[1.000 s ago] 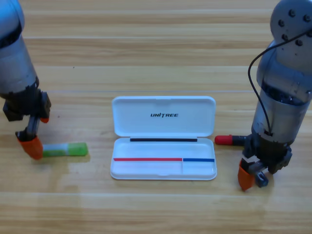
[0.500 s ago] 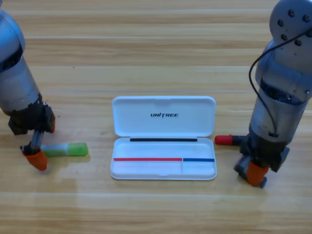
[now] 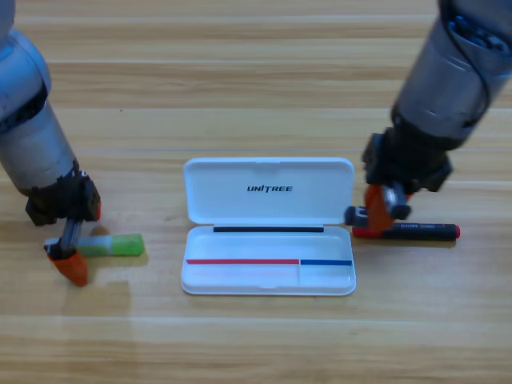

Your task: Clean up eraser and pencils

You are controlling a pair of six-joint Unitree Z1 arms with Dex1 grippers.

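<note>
The light green pencil (image 3: 118, 246) lies on the table left of the white case (image 3: 240, 276). My left gripper (image 3: 78, 244) is down at its pale end and open, with one orange jaw in front of the pencil and the other behind it. The black pencil (image 3: 420, 231) lies right of the case, its red end partly hidden by my right gripper (image 3: 364, 216). That gripper hangs by the case's right edge, shut on the eraser (image 3: 353, 214), of which only a small dark bit shows at its tip.
The case lies open in the middle, with its lid (image 3: 268, 190) folded back towards the far side and its tray towards the front. The right arm (image 3: 448, 80) slants in from the top right and the left arm (image 3: 28, 136) from the top left.
My right gripper has lifted from the front right and swung up and left to the case's right edge, uncovering most of the black pencil. My left gripper has shifted slightly right and lower onto the green pencil's end.
</note>
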